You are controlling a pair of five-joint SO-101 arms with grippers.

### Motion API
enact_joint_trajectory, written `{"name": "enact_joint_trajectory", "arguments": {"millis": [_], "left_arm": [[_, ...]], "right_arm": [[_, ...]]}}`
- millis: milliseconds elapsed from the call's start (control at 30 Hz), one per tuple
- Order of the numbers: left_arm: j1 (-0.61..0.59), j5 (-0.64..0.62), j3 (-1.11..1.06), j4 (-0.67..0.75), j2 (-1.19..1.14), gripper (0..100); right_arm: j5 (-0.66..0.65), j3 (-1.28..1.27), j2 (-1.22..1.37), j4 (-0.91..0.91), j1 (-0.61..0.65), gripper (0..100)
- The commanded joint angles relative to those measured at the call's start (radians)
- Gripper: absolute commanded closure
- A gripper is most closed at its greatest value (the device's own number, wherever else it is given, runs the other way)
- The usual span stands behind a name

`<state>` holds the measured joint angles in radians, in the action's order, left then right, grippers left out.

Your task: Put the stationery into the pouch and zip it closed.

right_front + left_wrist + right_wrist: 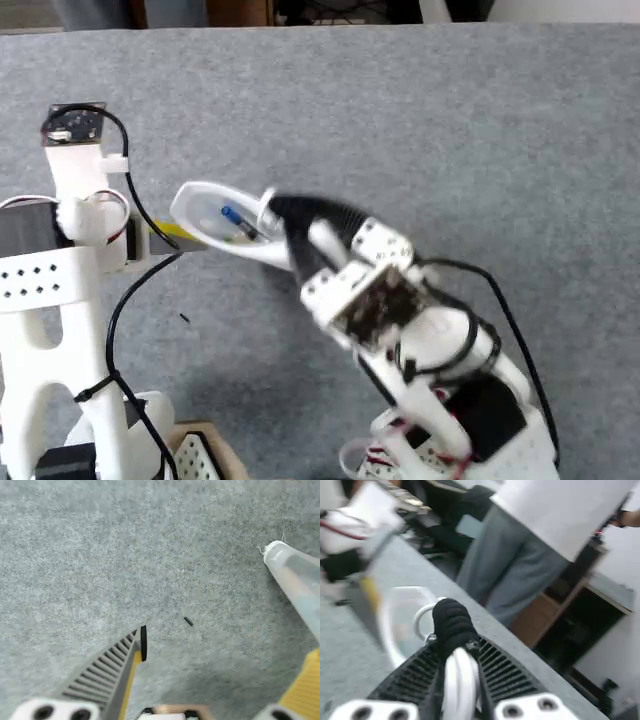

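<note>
The clear pouch [222,225] is held tilted above the grey table, with a blue-tipped piece of stationery [232,215] and other small items inside. My right gripper [285,238] is shut on the pouch's end by the black zipper tab [451,622], with the tab pinched between its ribbed fingers. My left gripper [172,235] stands open at the pouch's other end. In the left wrist view that pouch end [295,577] lies beside the yellow finger [302,692], while the ribbed finger [125,662] stays far apart from it.
A small black speck [188,621] lies on the grey felt table [450,130] below the pouch. A wooden block and arm bases [205,450] stand at the near edge. The far half of the table [400,90] is bare felt.
</note>
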<state>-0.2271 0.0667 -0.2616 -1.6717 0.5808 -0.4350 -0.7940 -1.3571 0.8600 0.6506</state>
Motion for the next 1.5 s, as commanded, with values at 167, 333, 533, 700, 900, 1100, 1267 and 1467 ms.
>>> {"name": "enact_joint_trajectory", "arguments": {"millis": [167,333,533,700,900,1100,1267,1467], "left_arm": [[0.116,-0.118,0.013,0.058,0.005,54],[0.117,-0.164,0.008,0.118,0.005,54],[0.24,-0.178,0.005,0.144,0.003,54],[0.36,-0.178,0.007,0.147,0.003,54],[0.472,-0.172,0.004,0.143,0.003,54],[0.634,-0.172,0.004,0.143,0.003,54],[0.636,-0.17,0.004,0.146,0.005,54],[0.541,-0.17,0.005,0.146,0.014,53]], "right_arm": [[-0.005,0.283,-0.024,0.238,0.144,98.6],[-0.003,0.314,-0.024,0.245,0.175,98.6],[0.029,0.306,-0.022,0.232,0.183,98.6],[0.029,0.302,-0.022,0.206,0.127,98.6],[0.035,0.302,-0.024,0.146,0.075,98.6],[0.035,0.302,-0.024,0.118,0.069,98.6],[0.031,0.302,-0.025,0.118,0.068,98.6],[0.029,0.302,-0.024,0.118,0.064,98.6]]}}
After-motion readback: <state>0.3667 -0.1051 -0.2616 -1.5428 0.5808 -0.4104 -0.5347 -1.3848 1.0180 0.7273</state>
